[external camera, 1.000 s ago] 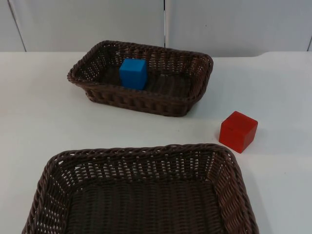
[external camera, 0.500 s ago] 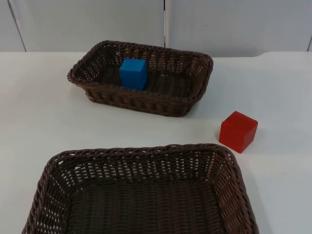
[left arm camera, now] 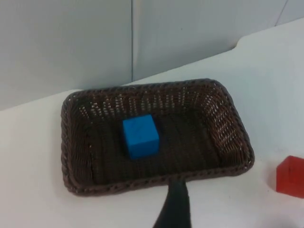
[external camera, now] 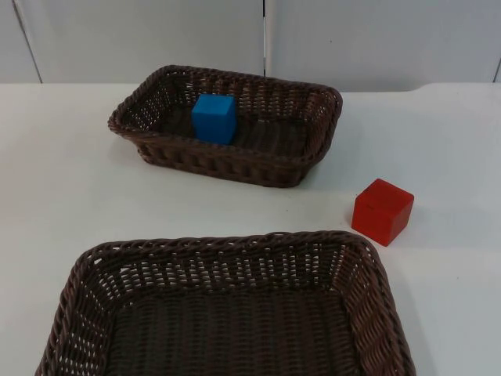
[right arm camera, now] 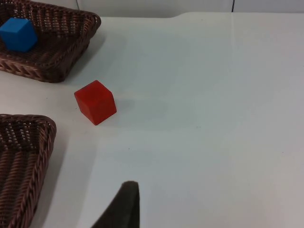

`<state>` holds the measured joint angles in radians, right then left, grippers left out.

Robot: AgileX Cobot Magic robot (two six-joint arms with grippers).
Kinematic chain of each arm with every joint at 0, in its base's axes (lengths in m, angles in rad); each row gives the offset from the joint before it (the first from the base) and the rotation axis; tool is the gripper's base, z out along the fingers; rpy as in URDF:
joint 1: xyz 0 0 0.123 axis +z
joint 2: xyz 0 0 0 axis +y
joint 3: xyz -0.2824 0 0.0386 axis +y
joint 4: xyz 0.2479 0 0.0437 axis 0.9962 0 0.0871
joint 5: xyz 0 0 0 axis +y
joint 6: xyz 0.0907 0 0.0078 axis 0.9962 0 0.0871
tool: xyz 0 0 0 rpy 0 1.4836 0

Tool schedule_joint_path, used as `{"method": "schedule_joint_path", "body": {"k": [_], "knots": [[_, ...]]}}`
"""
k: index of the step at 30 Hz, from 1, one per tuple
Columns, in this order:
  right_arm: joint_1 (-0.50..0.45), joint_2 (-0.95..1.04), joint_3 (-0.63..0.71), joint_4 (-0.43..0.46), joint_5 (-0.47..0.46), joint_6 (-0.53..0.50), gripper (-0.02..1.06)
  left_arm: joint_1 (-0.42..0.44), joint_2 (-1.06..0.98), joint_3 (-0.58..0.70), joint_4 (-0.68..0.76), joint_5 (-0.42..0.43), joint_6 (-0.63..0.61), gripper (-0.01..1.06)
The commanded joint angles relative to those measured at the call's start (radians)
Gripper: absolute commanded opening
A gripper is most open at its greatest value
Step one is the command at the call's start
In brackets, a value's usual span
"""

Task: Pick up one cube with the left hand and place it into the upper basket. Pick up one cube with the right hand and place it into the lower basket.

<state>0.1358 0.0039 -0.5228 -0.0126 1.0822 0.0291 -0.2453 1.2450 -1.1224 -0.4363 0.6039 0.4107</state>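
1. The left gripper (left arm camera: 175,209) hangs above the near rim of the upper basket (left arm camera: 71,156); I cannot tell its state.
2. The right gripper (right arm camera: 124,206) hangs above bare white table (right arm camera: 213,118), to the right of the lower basket (right arm camera: 23,156); its state I cannot tell either.
3. The blue cube (external camera: 214,117) sits upright inside the upper basket (external camera: 313,157), toward its left side.
4. The red cube (external camera: 381,211) stands on the table (external camera: 63,188), between both baskets on the right, just beside the far right corner of the lower basket (external camera: 368,313), not touching it.
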Motion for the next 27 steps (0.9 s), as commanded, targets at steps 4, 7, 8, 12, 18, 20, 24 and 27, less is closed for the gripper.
{"method": "schedule_joint_path", "body": {"k": [4,7,8,12,18,20,24,27], "knots": [[-0.007,-0.004,0.007,-0.007,-0.004,-0.004,1.05,0.002,-0.11,0.101,0.011,-0.034,-0.008,0.69],[-0.007,-0.004,0.007,-0.007,-0.004,-0.004,1.05,0.002,-0.174,0.161,0.019,-0.036,-0.008,0.69],[-0.007,-0.004,0.007,-0.004,-0.004,-0.004,1.05,0.002,-0.202,0.182,0.019,-0.036,-0.008,0.69],[-0.007,-0.004,0.007,-0.004,-0.004,-0.004,1.05,0.002,-0.289,0.245,0.02,-0.035,-0.008,0.69],[-0.007,-0.004,0.007,-0.004,-0.004,-0.004,1.05,0.002,-0.46,0.356,0.064,-0.029,-0.021,0.69],[-0.007,-0.004,0.007,-0.004,-0.004,-0.004,1.05,0.002,-0.522,0.38,0.082,-0.004,-0.05,0.69],[-0.007,-0.004,0.007,-0.004,-0.004,-0.004,1.05,0.002,-0.6,0.407,0.097,0.063,-0.099,0.69],[-0.007,-0.004,0.007,-0.004,-0.004,-0.004,1.05,0.002,-0.65,0.433,0.122,0.089,-0.126,0.69]]}}
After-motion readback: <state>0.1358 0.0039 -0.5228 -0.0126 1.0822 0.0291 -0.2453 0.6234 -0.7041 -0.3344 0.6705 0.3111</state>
